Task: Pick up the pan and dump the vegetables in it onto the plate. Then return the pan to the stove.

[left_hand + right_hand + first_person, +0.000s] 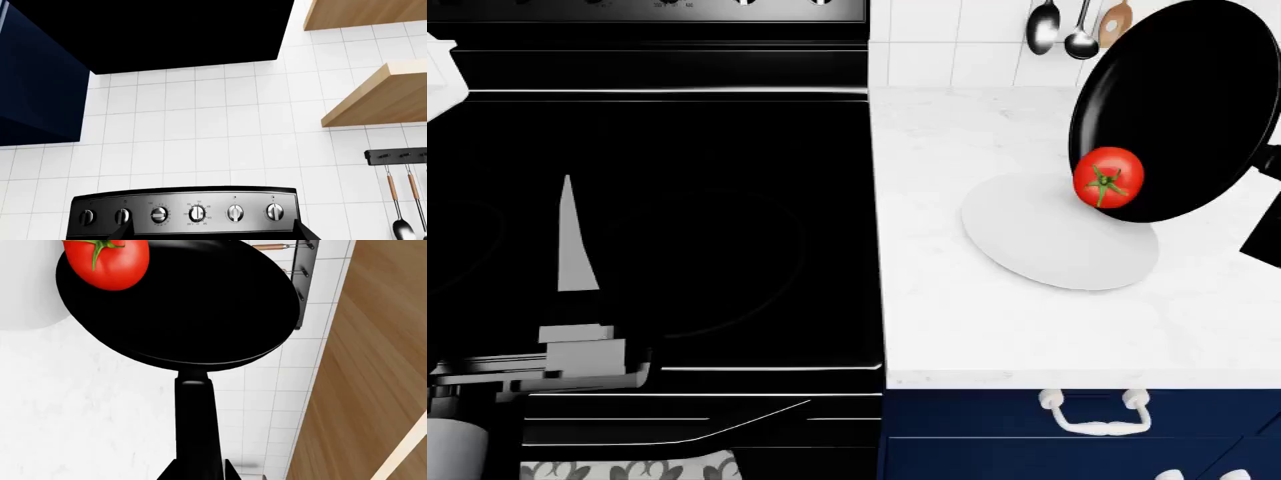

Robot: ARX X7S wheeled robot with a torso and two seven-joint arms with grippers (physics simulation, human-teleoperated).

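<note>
The black pan [1181,100] is tilted steeply over the far right of the white counter, with its lower rim above the white plate [1054,245]. The red tomato [1109,177] sits at that lower rim, over the plate's far edge. In the right wrist view the tomato [110,260] lies at the pan's [193,305] far rim. My right gripper [200,474] is shut on the pan's handle [195,415]. The black stove [694,200] is at the left. My left gripper [212,236] is open and empty above the cooktop, facing the stove's knob panel [187,212].
Ladles and spoons hang on a wall rail [1068,30] behind the plate, also in the left wrist view [400,200]. Wooden shelves [380,100], a black hood [167,30] and a blue cabinet [40,85] are above. Blue drawers with white handles [1094,412] sit below the counter [961,320].
</note>
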